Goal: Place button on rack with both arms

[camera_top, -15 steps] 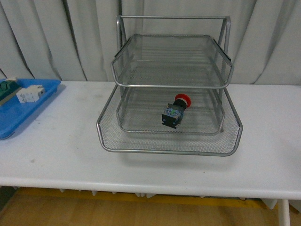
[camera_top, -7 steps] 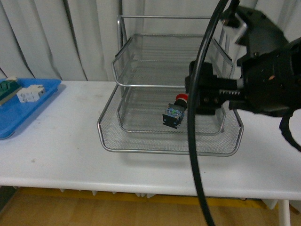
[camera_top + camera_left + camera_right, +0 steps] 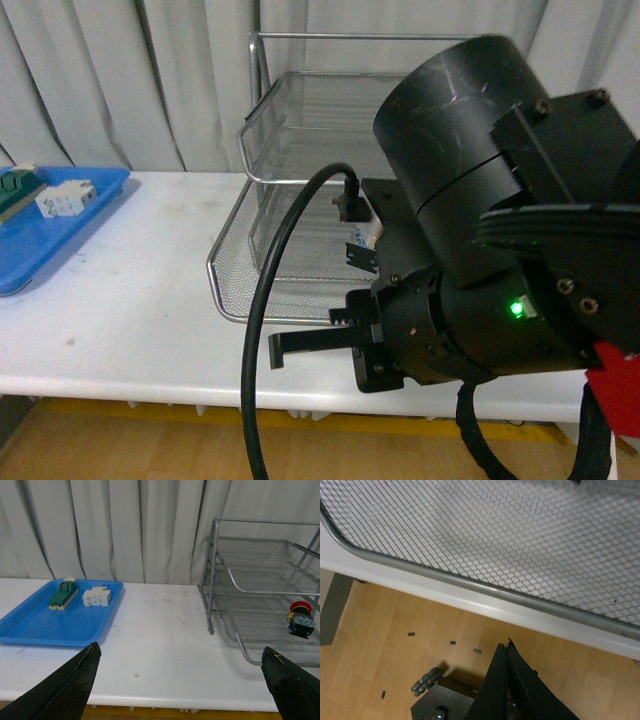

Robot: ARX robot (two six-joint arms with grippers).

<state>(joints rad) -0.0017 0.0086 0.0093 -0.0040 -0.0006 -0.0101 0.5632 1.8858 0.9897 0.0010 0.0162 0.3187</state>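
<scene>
The button (image 3: 301,620), a red cap on a dark body, lies on its side on a lower tier of the silver wire-mesh rack (image 3: 260,580). In the front view only a bit of the button (image 3: 360,256) shows beside my bulky right arm, which covers the right half of the rack (image 3: 300,120). My right gripper (image 3: 274,352) is shut on nothing and hangs by the table's front edge, in front of the rack's lowest rim (image 3: 470,582). Its closed tip (image 3: 506,646) is over the floor. My left gripper (image 3: 180,650) is open and empty short of the table's front edge, facing the gap between the tray and the rack.
A blue tray (image 3: 50,625) sits at the table's left end, holding a green-and-cream block (image 3: 62,594) and a white terminal block (image 3: 96,596). It also shows in the front view as the blue tray (image 3: 40,240). Grey curtains hang behind the white table (image 3: 160,630).
My right arm has swung down and toward the camera, now hiding much of the rack in the front view. The button has stayed where it lay.
</scene>
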